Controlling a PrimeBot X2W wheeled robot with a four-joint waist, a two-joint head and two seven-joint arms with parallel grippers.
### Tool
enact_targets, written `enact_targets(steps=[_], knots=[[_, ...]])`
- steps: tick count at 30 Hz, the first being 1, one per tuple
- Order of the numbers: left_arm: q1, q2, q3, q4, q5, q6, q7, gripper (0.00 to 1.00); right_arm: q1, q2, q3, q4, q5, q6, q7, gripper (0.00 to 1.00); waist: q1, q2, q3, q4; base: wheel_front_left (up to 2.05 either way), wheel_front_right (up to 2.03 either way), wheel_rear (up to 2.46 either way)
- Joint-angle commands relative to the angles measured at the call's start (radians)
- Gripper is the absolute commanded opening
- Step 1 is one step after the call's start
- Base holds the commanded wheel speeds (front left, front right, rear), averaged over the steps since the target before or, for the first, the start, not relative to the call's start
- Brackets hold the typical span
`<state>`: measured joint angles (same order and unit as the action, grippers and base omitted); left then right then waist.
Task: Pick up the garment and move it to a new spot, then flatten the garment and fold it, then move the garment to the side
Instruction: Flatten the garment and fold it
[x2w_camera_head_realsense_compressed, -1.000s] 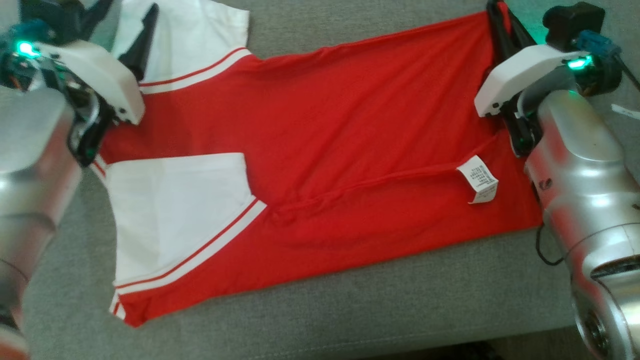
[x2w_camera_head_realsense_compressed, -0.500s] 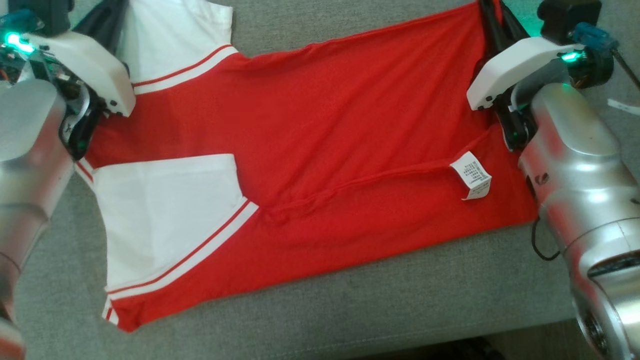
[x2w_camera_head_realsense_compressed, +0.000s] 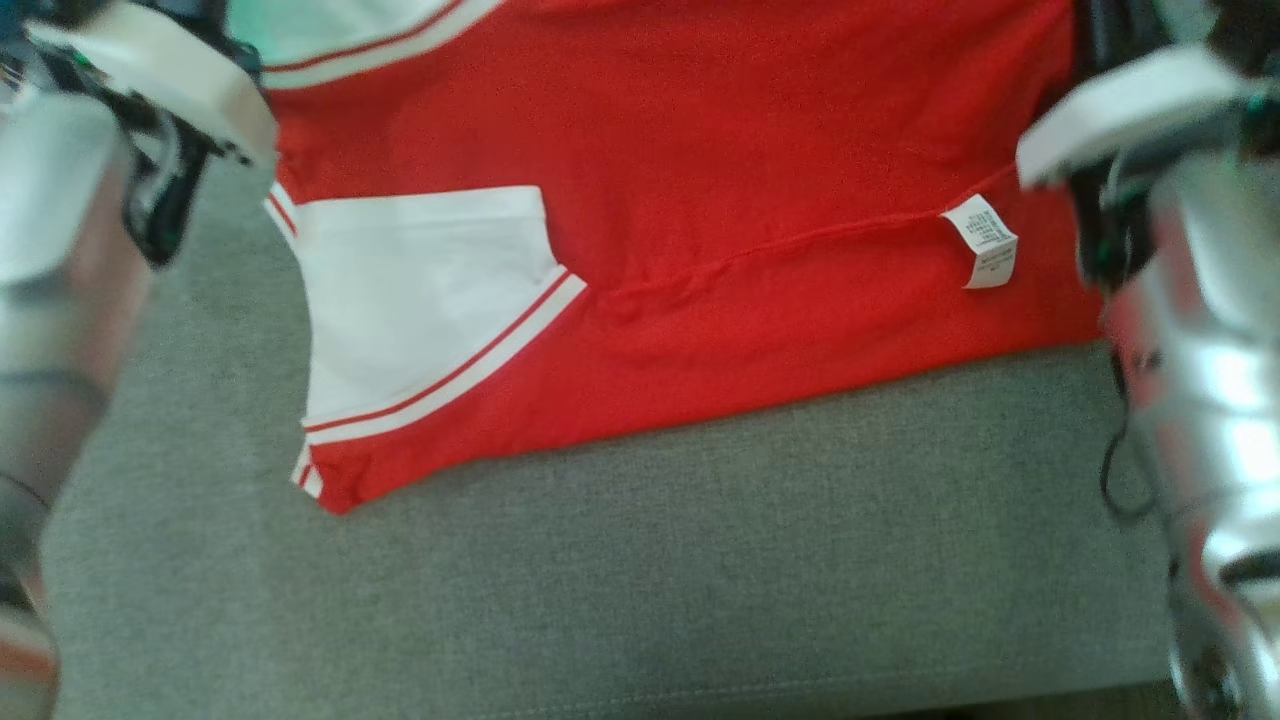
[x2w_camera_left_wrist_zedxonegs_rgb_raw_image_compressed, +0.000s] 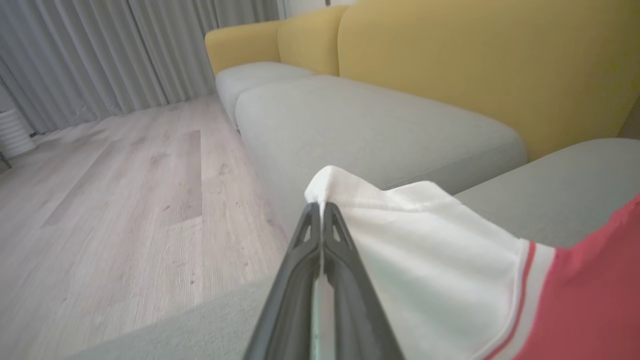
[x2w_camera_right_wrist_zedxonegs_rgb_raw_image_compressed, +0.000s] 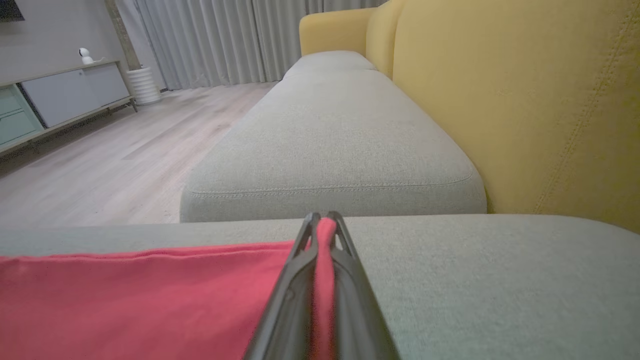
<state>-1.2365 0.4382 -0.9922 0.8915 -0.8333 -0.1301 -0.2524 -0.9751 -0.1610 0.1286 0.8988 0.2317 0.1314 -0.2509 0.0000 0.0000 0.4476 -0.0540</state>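
Note:
The garment (x2w_camera_head_realsense_compressed: 700, 150) is a red shirt with white, red-striped sleeves and a white care label (x2w_camera_head_realsense_compressed: 985, 240), spread over the grey seat cushion (x2w_camera_head_realsense_compressed: 650, 560). In the left wrist view my left gripper (x2w_camera_left_wrist_zedxonegs_rgb_raw_image_compressed: 320, 207) is shut on the tip of a white sleeve (x2w_camera_left_wrist_zedxonegs_rgb_raw_image_compressed: 425, 240). In the right wrist view my right gripper (x2w_camera_right_wrist_zedxonegs_rgb_raw_image_compressed: 322, 220) is shut on a red corner of the garment (x2w_camera_right_wrist_zedxonegs_rgb_raw_image_compressed: 150, 300), pinched between its fingers. The head view has the pale wrist housings at the upper left (x2w_camera_head_realsense_compressed: 170, 70) and upper right (x2w_camera_head_realsense_compressed: 1120, 110), with both sets of fingertips beyond its top edge.
A yellow sofa back (x2w_camera_right_wrist_zedxonegs_rgb_raw_image_compressed: 525, 100) rises behind the cushions. Another grey cushion (x2w_camera_right_wrist_zedxonegs_rgb_raw_image_compressed: 330, 150) lies beyond the garment's end. Pale wood floor (x2w_camera_left_wrist_zedxonegs_rgb_raw_image_compressed: 125, 200), grey curtains (x2w_camera_left_wrist_zedxonegs_rgb_raw_image_compressed: 100, 50) and a low sideboard (x2w_camera_right_wrist_zedxonegs_rgb_raw_image_compressed: 55, 100) stand off the sofa's open side.
My left gripper has gone from open to shut on the white sleeve. Both grippers have lifted, so the garment now sits higher in the head view and the fingertips have left its top edge.

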Motion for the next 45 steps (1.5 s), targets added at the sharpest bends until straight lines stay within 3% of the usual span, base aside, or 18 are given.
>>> enact_targets(steps=[1,7,9,18,19,20,21,22,23,32,39,45], knots=[[0.003,0.034,0.062,-0.042,0.023,0.011,-0.009,0.0,0.048,0.014,0.003,-0.035,-0.009,-0.001,-0.011,0.0,0.0,0.0,-0.034,0.017,0.0,0.0,0.0],[0.231,0.017,0.214,-0.237,0.138,0.063,-0.009,0.0,0.202,0.002,-0.008,-0.067,-0.012,-0.001,-0.011,0.0,0.0,0.0,-0.123,0.043,0.0,0.0,0.0],[0.374,-0.002,0.282,-0.316,0.189,0.079,-0.009,0.0,0.278,-0.002,-0.005,-0.074,-0.006,-0.001,-0.011,0.0,0.0,0.0,-0.164,0.053,0.0,0.0,0.0],[0.752,-0.113,0.453,-0.435,0.308,0.087,-0.009,0.0,0.436,-0.002,-0.063,-0.048,-0.006,-0.001,-0.011,0.0,0.0,0.0,-0.253,0.08,0.0,0.0,0.0],[0.783,-0.129,0.471,-0.434,0.317,0.086,-0.009,0.0,0.447,0.001,-0.077,-0.044,-0.007,-0.001,-0.011,0.13,0.0,0.0,-0.259,0.083,0.0,0.0,0.0],[0.81,-0.144,0.49,-0.434,0.33,0.086,-0.009,0.06,0.456,0.005,-0.086,-0.044,-0.011,-0.001,-0.011,0.86,0.0,0.0,-0.264,0.085,0.0,0.0,0.0],[0.835,-0.158,0.508,-0.431,0.344,0.086,-0.009,0.39,0.466,0.011,-0.097,-0.045,-0.013,-0.001,-0.011,1.0,0.0,0.0,-0.271,0.087,0.0,0.0,0.0],[0.857,-0.172,0.528,-0.43,0.358,0.087,-0.009,0.66,0.474,0.018,-0.114,-0.054,-0.012,-0.001,-0.011,1.0,0.0,0.0,-0.276,0.088,0.0,0.0,0.0],[0.877,-0.185,0.553,-0.436,0.377,0.093,-0.009,1.0,0.483,0.025,-0.13,-0.072,-0.016,-0.001,-0.011,1.0,0.0,0.0,-0.283,0.089,0.0,0.0,0.0],[1.06,-0.282,0.753,-0.52,0.585,0.151,-0.009,1.0,0.632,0.093,-0.219,-0.289,-0.13,-0.001,-0.011,1.0,0.0,0.0,-0.362,0.087,0.0,0.0,0.0],[1.167,-0.322,0.833,-0.556,0.68,0.171,-0.009,1.0,0.732,0.109,-0.215,-0.32,-0.176,-0.001,-0.011,1.0,0.0,0.0,-0.426,0.083,0.0,0.0,0.0],[1.256,-0.351,0.872,-0.594,0.735,0.182,-0.009,1.0,0.784,0.11,-0.177,-0.315,-0.125,-0.001,-0.011,1.0,0.0,0.0,-0.452,0.076,0.0,0.0,0.0]])
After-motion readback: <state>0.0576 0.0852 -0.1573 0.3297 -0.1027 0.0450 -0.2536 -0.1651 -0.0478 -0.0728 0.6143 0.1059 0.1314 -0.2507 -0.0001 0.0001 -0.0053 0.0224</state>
